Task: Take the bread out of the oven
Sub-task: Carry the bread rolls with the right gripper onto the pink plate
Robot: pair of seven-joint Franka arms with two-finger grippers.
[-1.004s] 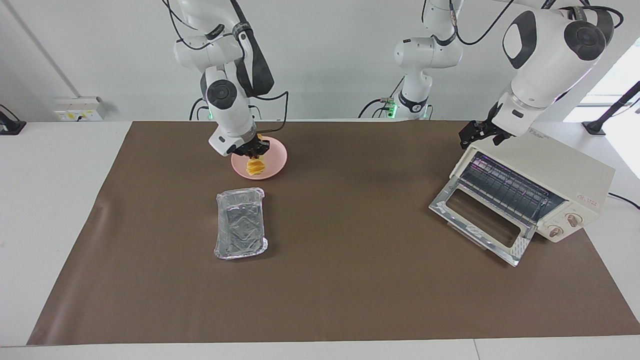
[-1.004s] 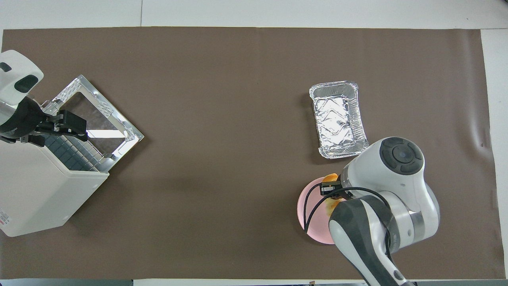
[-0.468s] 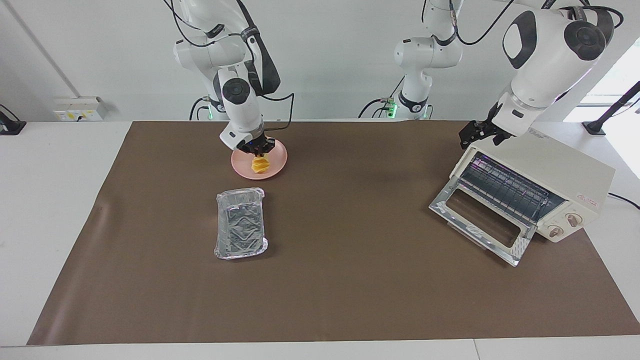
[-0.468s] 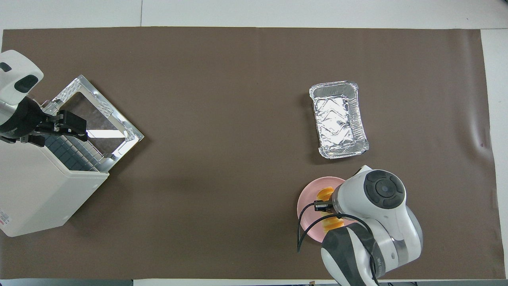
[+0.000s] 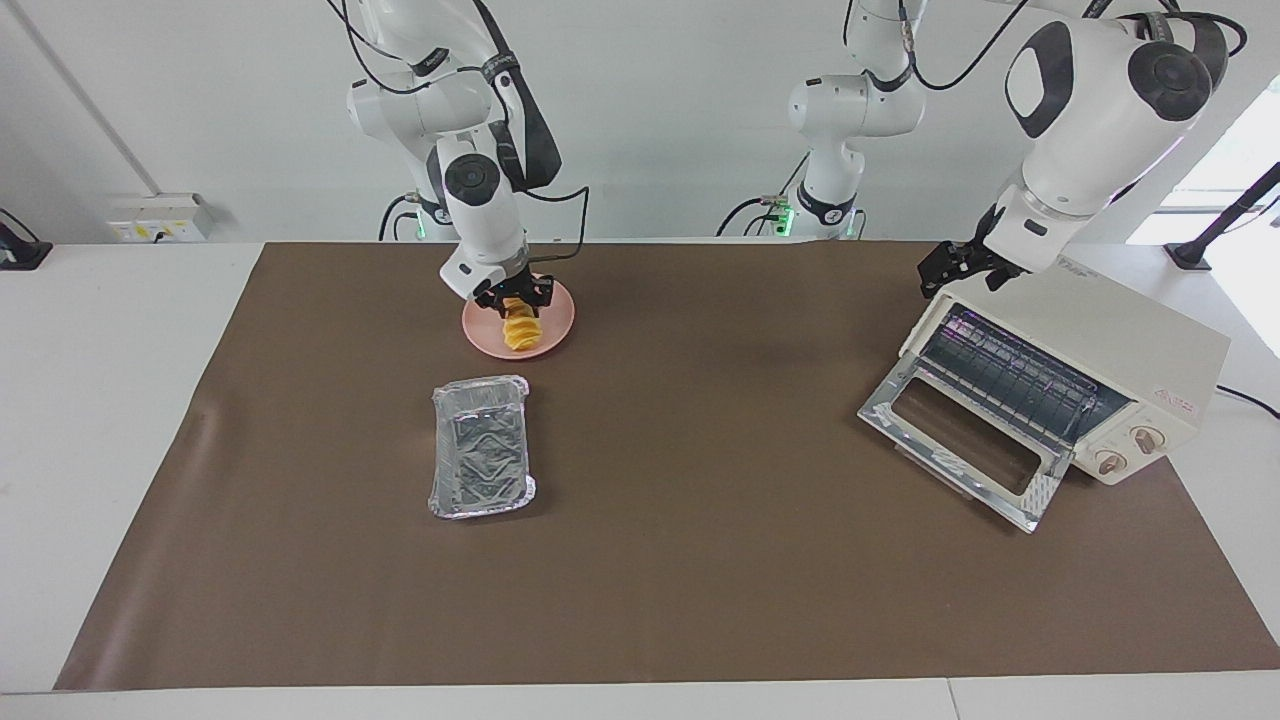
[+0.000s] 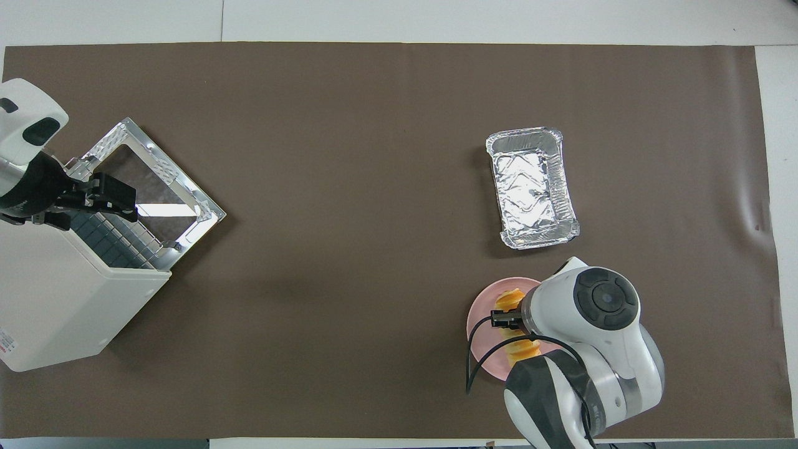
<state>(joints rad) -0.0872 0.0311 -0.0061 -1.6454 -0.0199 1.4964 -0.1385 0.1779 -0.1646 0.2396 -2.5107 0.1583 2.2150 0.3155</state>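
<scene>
The bread, a ridged golden-yellow loaf, lies on a pink plate near the robots toward the right arm's end of the table. My right gripper hangs just over the loaf's middle, fingers spread to either side of it, open. In the overhead view the right arm's wrist covers much of the bread. The cream-white oven stands toward the left arm's end with its chrome door dropped open and a bare wire rack inside. My left gripper waits, open, by the oven's top front corner.
A crinkled silver foil tray lies on the brown mat, farther from the robots than the plate. The oven's open door juts out over the mat toward the table's middle. A third arm stands at the back.
The right gripper carried the bread down onto the pink plate and its fingers have spread apart off the loaf. The left arm has not moved.
</scene>
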